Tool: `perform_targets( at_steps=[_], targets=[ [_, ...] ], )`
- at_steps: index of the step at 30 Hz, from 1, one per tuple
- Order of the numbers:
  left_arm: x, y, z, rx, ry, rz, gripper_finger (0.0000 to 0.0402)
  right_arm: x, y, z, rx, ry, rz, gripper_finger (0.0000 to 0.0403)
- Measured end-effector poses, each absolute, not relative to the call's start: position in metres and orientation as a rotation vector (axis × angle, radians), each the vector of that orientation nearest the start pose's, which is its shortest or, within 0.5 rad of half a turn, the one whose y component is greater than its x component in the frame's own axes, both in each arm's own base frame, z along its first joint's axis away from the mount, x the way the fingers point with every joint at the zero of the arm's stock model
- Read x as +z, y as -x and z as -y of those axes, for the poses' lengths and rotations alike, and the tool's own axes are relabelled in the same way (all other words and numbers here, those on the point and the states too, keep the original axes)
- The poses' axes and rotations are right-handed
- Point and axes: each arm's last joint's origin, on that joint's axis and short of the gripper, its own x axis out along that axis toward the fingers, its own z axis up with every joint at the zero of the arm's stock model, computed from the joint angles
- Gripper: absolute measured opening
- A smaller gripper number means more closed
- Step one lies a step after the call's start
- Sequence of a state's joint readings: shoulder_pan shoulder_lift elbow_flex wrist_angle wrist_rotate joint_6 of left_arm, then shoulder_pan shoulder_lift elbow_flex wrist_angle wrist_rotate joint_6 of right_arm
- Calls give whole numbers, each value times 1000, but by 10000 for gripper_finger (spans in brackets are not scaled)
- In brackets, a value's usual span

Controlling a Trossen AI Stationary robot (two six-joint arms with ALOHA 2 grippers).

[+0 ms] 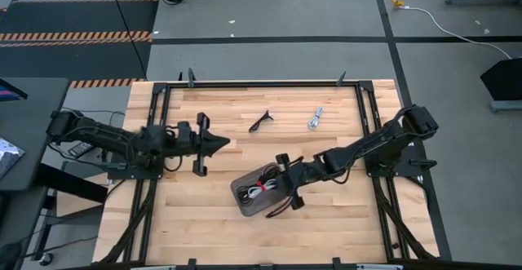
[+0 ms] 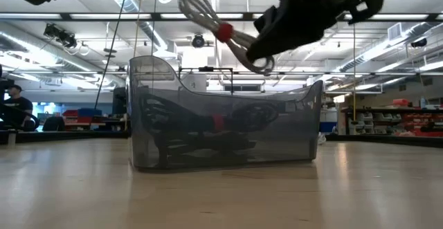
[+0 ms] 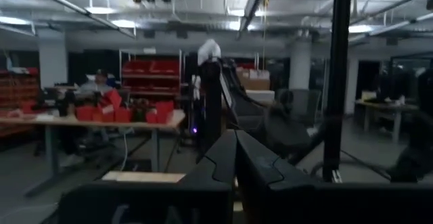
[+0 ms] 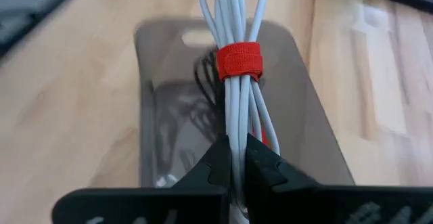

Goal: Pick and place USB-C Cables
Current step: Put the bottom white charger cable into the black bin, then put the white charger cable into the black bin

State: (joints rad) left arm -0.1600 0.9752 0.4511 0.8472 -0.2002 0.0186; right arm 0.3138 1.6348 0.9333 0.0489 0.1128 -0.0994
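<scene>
A white USB-C cable bundle point(image 4: 238, 21) tied with a red band point(image 4: 239, 61) hangs over the grey tray point(image 2: 291, 135), with my right gripper point(image 4: 237, 158) shut on it. In the high view that gripper point(image 1: 279, 183) stands over the tray point(image 1: 242, 201). Dark coiled cables point(image 2: 208, 125), one with a red band, lie inside the tray on its floor. A black cable point(image 1: 259, 121) and a grey-white cable point(image 1: 316, 118) lie flat on the far part of the table. My left gripper point(image 1: 222, 143) is shut and empty at the left, pointing across the table. My right gripper pinches the white bundle between its two fingers point(image 4: 220, 158), at the stretch below the red band point(image 4: 238, 132) near one end. The bundle runs along the fingers and sticks out past their tips. It is lifted clear above the tray's rim point(image 2: 228, 39).
The wooden table top point(image 1: 196, 213) lies bare around the tray. Black frame rails point(image 1: 269, 84) run along its far edge and sides. The tray's walls point(image 2: 149, 77) rise higher at one end.
</scene>
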Motion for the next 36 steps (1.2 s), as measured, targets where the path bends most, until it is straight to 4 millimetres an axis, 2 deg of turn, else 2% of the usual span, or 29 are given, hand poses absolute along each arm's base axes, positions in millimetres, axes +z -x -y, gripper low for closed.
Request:
perform_targets(
  at_steps=[9, 17, 23, 36],
  targets=[
    [280, -204, 27, 45, 43, 297, 11, 192, -332, -100, 230, 138, -606, 18],
    [281, -204, 27, 48, 44, 299, 11, 170, -336, -99, 257, 115, -683, 18],
    [280, -204, 27, 48, 47, 292, 11, 169, -339, -94, 256, 99, -678, 21],
    [280, -204, 27, 41, 73, 287, 11, 169, -339, -94, 211, 83, -679, 106]
  ],
)
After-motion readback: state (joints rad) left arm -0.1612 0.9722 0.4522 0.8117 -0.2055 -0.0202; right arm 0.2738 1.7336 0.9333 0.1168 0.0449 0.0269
